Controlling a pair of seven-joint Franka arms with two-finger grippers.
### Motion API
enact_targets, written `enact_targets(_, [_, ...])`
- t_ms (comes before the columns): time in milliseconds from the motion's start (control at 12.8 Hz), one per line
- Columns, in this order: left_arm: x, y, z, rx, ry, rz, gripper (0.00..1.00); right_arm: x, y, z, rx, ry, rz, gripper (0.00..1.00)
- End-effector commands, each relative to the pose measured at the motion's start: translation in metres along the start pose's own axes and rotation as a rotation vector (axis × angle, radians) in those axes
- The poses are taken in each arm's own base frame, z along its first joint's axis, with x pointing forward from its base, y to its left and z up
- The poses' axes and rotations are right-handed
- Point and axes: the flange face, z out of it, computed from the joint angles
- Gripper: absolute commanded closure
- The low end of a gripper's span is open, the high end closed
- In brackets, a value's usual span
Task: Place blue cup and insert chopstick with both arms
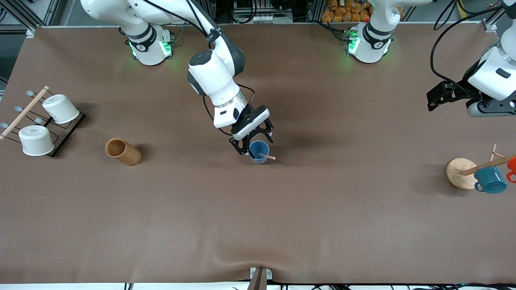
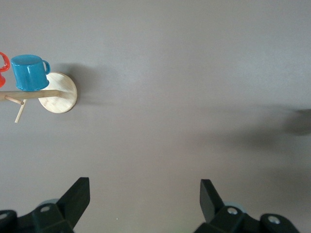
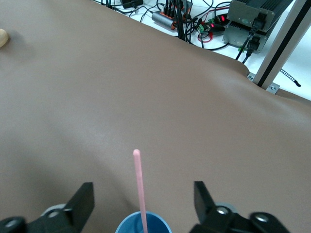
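The blue cup (image 1: 259, 152) stands upright at the middle of the table. The pale-pink chopstick (image 1: 267, 156) stands in it, its top leaning over the rim toward the left arm's end. My right gripper (image 1: 255, 141) is open just over the cup, fingers on either side and touching nothing. In the right wrist view the chopstick (image 3: 140, 187) rises from the cup (image 3: 143, 223) between the open fingers (image 3: 82, 201). My left gripper (image 1: 437, 96) is open and empty, held high over the left arm's end; its wrist view shows mostly bare table, with the mug tree at the upper left.
A wooden mug tree (image 1: 463, 172) with a teal mug (image 1: 490, 180) and an orange mug (image 1: 512, 167) stands at the left arm's end. A brown wooden cup (image 1: 122, 151) and a rack with two white cups (image 1: 42, 121) lie toward the right arm's end.
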Motion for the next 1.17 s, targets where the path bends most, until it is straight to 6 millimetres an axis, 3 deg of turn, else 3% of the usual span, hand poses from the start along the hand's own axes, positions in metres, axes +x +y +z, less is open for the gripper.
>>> enact_targets(0, [-0.009,-0.003,-0.008,-0.01,-0.001,-0.009,0.0,0.007,0.002,-0.007,0.002,0.013,0.015,0.0])
enact_targets(234, [-0.011,-0.001,-0.008,-0.008,-0.013,-0.009,0.0,0.017,0.006,-0.023,0.001,0.032,0.024,0.0])
enact_targets(311, [-0.012,-0.002,-0.009,-0.008,-0.013,-0.009,0.0,0.021,0.016,-0.029,-0.008,0.022,0.036,0.0])
enact_targets(623, [-0.011,-0.002,-0.007,-0.008,-0.017,-0.011,0.0,0.056,0.047,-0.078,-0.024,-0.119,0.064,0.0])
enact_targets(856, [-0.01,-0.002,-0.005,-0.008,-0.02,-0.01,0.0,0.059,0.096,-0.111,-0.053,-0.266,0.127,0.0])
enact_targets(1090, [-0.01,-0.002,-0.005,-0.002,-0.018,-0.004,0.0,0.04,0.17,-0.156,-0.105,-0.431,0.23,0.0])
